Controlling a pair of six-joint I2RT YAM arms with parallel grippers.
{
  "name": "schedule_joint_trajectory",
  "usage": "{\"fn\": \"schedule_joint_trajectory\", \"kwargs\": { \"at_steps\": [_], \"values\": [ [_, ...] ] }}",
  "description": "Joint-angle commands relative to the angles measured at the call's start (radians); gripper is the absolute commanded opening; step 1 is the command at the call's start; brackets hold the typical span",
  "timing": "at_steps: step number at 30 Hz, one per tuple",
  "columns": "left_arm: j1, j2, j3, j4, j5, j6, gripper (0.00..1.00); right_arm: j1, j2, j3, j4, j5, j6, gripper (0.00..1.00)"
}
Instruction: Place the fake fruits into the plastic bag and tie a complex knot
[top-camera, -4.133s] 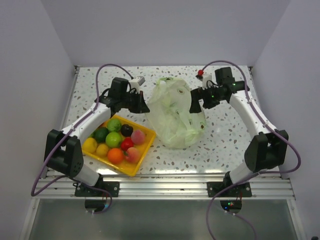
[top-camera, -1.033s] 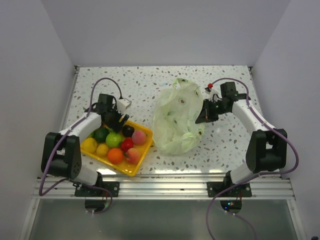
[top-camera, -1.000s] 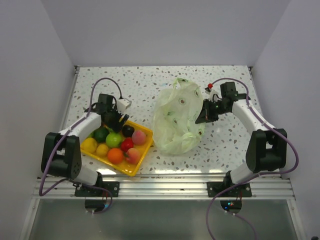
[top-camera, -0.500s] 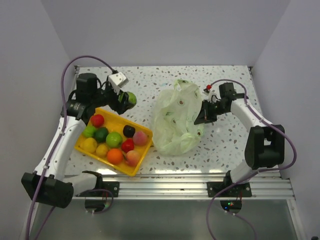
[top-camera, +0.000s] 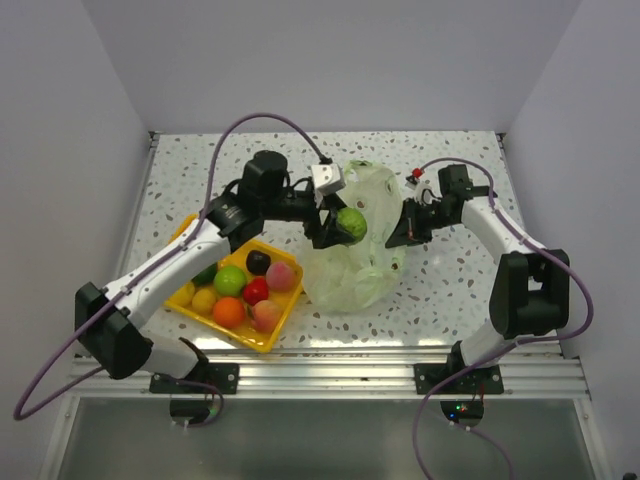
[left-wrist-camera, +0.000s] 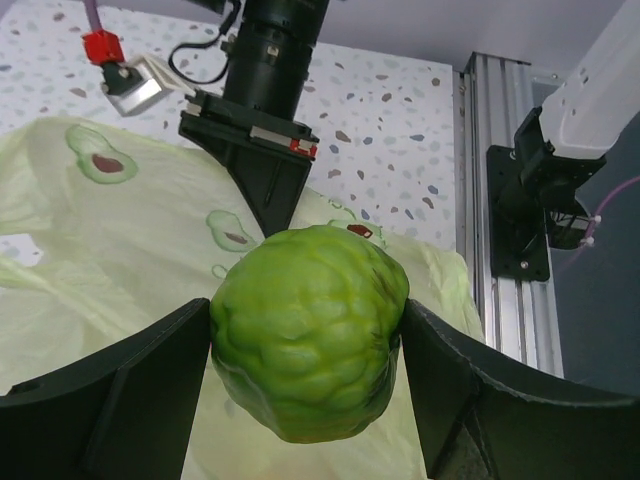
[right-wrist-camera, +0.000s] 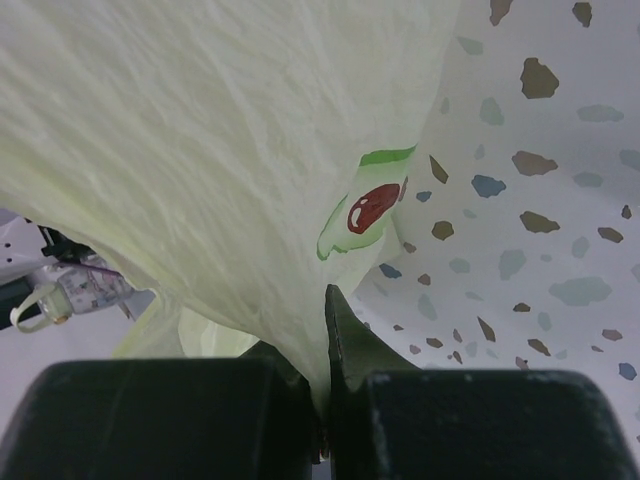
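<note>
My left gripper (top-camera: 349, 225) is shut on a bumpy green fake fruit (left-wrist-camera: 305, 335), its jaws wide apart around it, above the mouth of the plastic bag (top-camera: 360, 275). The pale green, avocado-printed bag (left-wrist-camera: 110, 250) stands at mid table. My right gripper (top-camera: 398, 236) is shut on the bag's right edge and holds it up; the film (right-wrist-camera: 200, 150) runs down between its fingers (right-wrist-camera: 345, 345). Several fake fruits (top-camera: 232, 281) lie in the yellow tray (top-camera: 262, 343) to the left. No knot is in view.
The aluminium rail (top-camera: 330, 372) with both arm bases runs along the near edge. White walls close in the speckled table (top-camera: 450, 290) at left, right and back. A purple cable (top-camera: 262, 122) arches over the left arm.
The left arm has swung right from above the tray's far corner, carrying the green fruit to over the bag. The right gripper has stayed on the bag's edge.
</note>
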Motion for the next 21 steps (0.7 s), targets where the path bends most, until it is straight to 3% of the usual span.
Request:
{"fn": "schedule_joint_trajectory", "kwargs": {
  "at_steps": [1,5,10,14,15,21],
  "values": [
    [-0.041,0.063,0.023,0.086,-0.107,-0.046,0.40,-0.001,-0.009,0.029,0.002,-0.049,0.009,0.00],
    [-0.041,0.172,0.078,0.089,-0.250,-0.075,0.43,-0.001,0.002,0.029,-0.010,-0.087,0.007,0.00],
    [-0.039,0.235,0.141,0.043,-0.325,-0.060,0.68,-0.001,0.016,0.037,-0.015,-0.102,0.006,0.00],
    [-0.038,0.195,0.155,0.014,-0.186,-0.074,0.84,-0.001,0.047,0.048,-0.015,-0.139,0.009,0.00],
    [-0.038,0.180,0.150,0.017,-0.158,-0.081,0.98,0.001,0.062,0.051,-0.015,-0.144,0.013,0.00],
    [-0.016,0.022,0.103,0.003,-0.062,-0.100,1.00,-0.001,0.067,0.060,-0.016,-0.145,0.019,0.00]
  ]
}}
